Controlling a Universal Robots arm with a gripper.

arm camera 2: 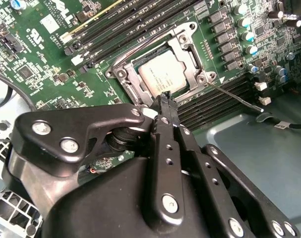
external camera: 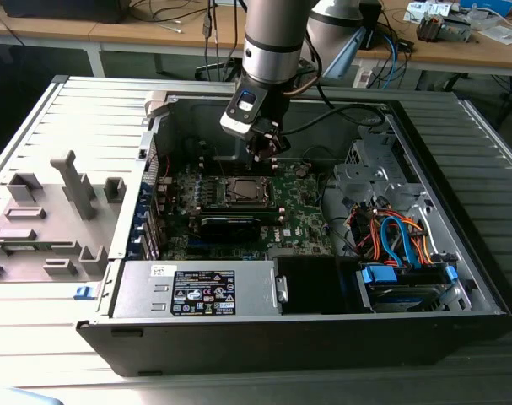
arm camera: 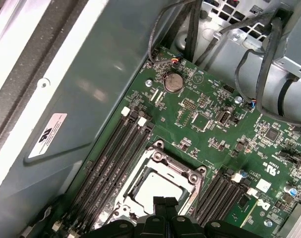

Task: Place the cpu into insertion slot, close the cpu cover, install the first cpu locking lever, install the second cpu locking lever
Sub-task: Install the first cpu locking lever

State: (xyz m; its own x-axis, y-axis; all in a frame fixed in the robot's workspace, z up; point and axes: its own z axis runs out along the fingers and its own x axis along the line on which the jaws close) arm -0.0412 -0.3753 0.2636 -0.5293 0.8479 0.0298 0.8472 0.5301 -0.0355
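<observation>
The cpu [arm camera 2: 162,75] lies flat in the insertion slot [arm camera 2: 118,73] on the green board, its silver-grey top showing through the cut-out of the cpu cover [arm camera 2: 191,55]. The cover lies down over it. A thin metal locking lever [arm camera 2: 234,95] sticks out free from the socket's corner, over the memory slots. My gripper [arm camera 2: 165,97] is shut with nothing in it, its tips just above the socket's edge. In the first wrist view the same fingertips [arm camera: 158,203] hang over the cpu [arm camera: 157,188]. In the exterior view the gripper [external camera: 264,153] hovers above the socket [external camera: 243,191].
Long black memory slots [arm camera: 110,158] run on both sides of the socket. A long black card [external camera: 230,226] sits in front of it, the power supply [external camera: 196,291] nearer still. Cables and a drive cage [external camera: 390,236] fill the exterior view's right. The case wall [arm camera: 66,99] stands close behind.
</observation>
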